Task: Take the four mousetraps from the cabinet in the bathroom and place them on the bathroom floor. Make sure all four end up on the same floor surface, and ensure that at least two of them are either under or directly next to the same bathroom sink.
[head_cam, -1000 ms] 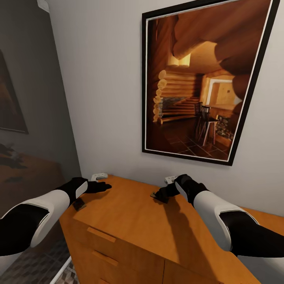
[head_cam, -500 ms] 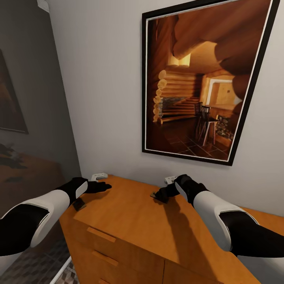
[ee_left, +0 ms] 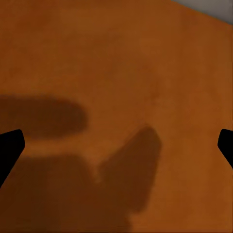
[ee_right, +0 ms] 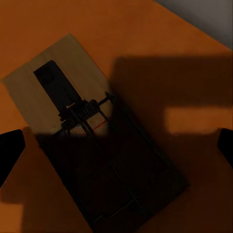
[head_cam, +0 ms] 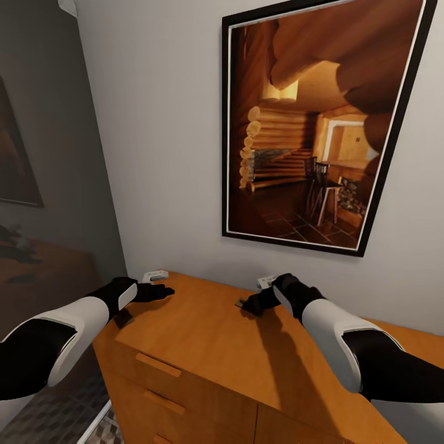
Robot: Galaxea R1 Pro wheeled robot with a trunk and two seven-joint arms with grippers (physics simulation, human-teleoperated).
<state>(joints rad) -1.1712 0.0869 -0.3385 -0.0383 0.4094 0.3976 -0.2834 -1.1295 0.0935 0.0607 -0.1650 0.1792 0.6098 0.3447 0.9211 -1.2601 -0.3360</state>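
Observation:
The orange-brown cabinet [head_cam: 203, 345] fills the lower head view, and both arms reach over its top. My right gripper [head_cam: 250, 304] hangs open just above a mousetrap [ee_right: 92, 141], a pale wooden board with dark wire; its fingertips [ee_right: 9, 150] stand wide on either side. That mousetrap's corner [head_cam: 239, 303] peeks out from under the gripper. My left gripper [head_cam: 159, 291] is open over bare cabinet wood [ee_left: 121, 73]. A dark second mousetrap lies at the cabinet's left edge.
A large framed picture [head_cam: 308, 123] of a log cabin hangs on the white wall behind the cabinet. Cube-patterned floor tiles [head_cam: 55, 419] show at the lower left. Drawer fronts with bar handles [head_cam: 157, 365] face me.
My right gripper has shifted slightly up and back over the mousetrap. The left arm has stayed put.

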